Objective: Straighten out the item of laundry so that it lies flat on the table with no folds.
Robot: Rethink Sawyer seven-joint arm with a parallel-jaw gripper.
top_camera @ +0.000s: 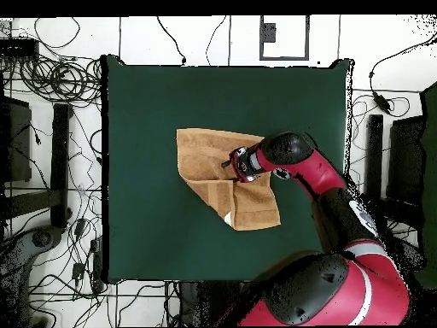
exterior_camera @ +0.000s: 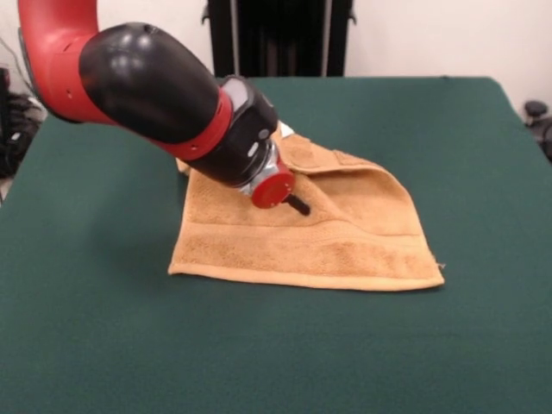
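Even, soft indoor light; faint shadow under the arm (exterior_camera: 155,95); no glare.

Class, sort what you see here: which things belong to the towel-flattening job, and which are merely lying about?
Job: the towel, partly folded over; the green table; the gripper over the towel.

Lying about: the cables on the floor; the dark stands beside the table.

Bare table (exterior_camera: 103,328) rings towel (exterior_camera: 345,250); arm (exterior_camera: 155,86) overhangs it.
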